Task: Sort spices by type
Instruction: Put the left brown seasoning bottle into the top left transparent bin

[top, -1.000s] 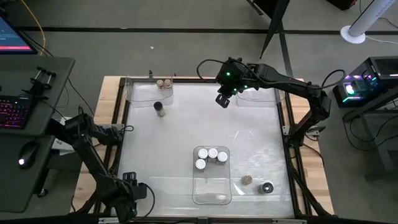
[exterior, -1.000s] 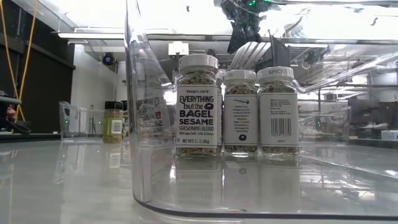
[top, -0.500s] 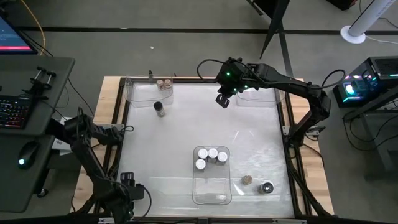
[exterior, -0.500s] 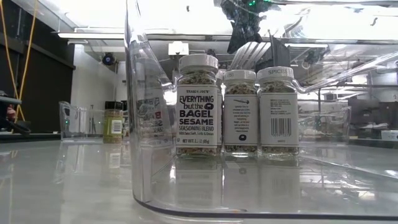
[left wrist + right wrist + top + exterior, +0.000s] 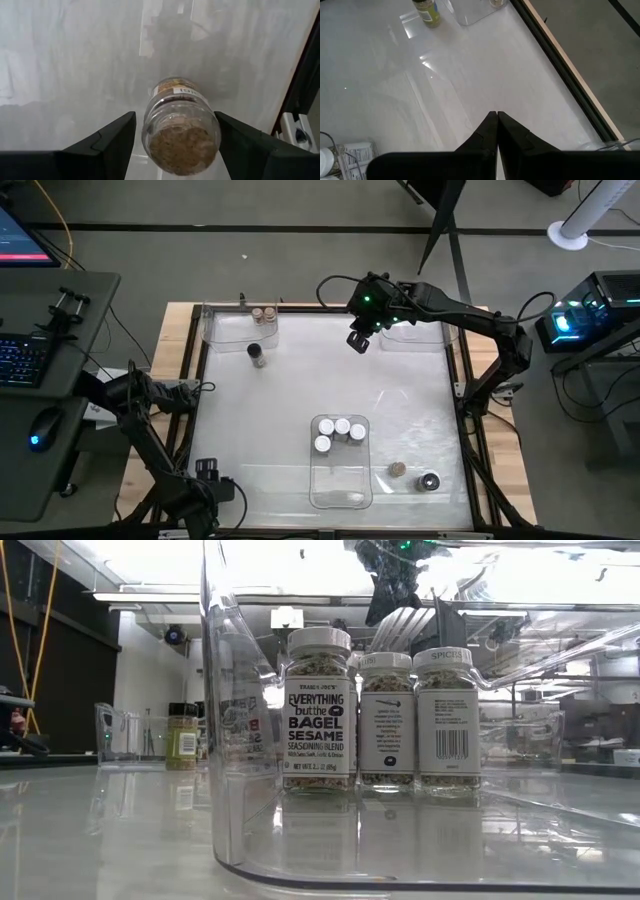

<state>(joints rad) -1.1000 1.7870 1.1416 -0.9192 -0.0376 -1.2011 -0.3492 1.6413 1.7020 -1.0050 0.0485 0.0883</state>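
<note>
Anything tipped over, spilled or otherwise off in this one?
One jar stands upright near the table's front right corner, beside an upright tan-capped jar. The left gripper has another jar between its fingers but has not closed on it yet. No spill shows.

jar between left fingers: cap hidden, label partly unreadable | left tool [image 5: 205, 480]: nearly cut off by high view's edge | far jar [image 5: 181, 743]: label too small

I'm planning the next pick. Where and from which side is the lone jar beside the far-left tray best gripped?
Grip the jar around its cap and neck, coming straight down from above. It stands upright and alone, so its round top is the easiest part to close on. The tray sits close on its far side, so a sideways approach from there looks blocked.
</note>
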